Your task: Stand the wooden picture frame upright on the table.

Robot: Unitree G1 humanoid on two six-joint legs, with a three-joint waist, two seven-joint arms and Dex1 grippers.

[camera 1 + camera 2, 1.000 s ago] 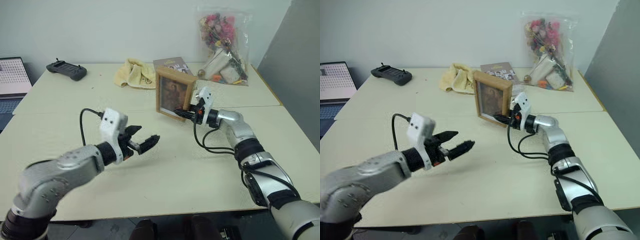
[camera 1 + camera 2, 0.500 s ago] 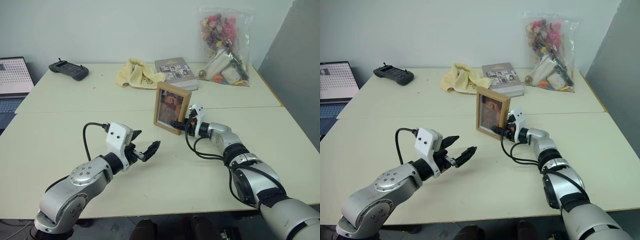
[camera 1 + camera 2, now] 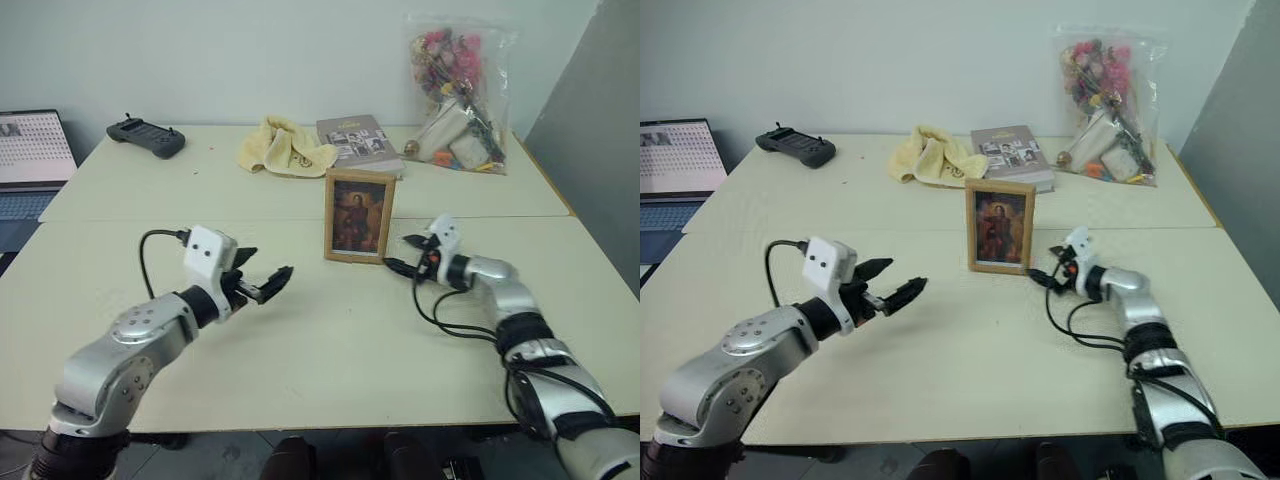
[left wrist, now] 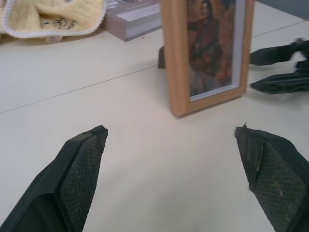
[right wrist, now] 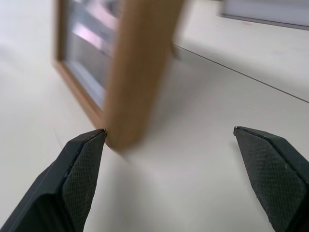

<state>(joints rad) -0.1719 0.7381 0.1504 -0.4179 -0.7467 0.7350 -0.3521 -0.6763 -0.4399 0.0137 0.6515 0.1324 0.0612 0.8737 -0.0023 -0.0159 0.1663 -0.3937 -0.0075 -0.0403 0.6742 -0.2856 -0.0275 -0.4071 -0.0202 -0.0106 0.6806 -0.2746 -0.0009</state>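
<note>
The wooden picture frame point(image 3: 359, 216) stands upright by itself on the table point(image 3: 330, 330), just in front of the seam, its dark reddish portrait facing me. My right gripper point(image 3: 400, 252) hovers low just to the right of the frame, open and holding nothing. In the right wrist view the frame's wooden edge point(image 5: 130, 72) lies close beside one fingertip point(image 5: 82, 164). My left gripper point(image 3: 266, 266) hangs open and empty above the table, well to the frame's left and pointing toward it. The left wrist view shows the frame point(image 4: 207, 48) ahead, between the spread fingers.
Behind the frame lie a grey book point(image 3: 358, 140) and a yellow cloth point(image 3: 285, 148). A clear bag of flowers point(image 3: 460, 90) stands at the back right. A black controller point(image 3: 146, 137) and a laptop point(image 3: 35, 150) sit at the far left. A grey panel point(image 3: 590, 150) borders the right.
My right gripper has opened, let go of the frame and drawn back to the right. The frame now stands squarely on its own. My left gripper moved slightly left.
</note>
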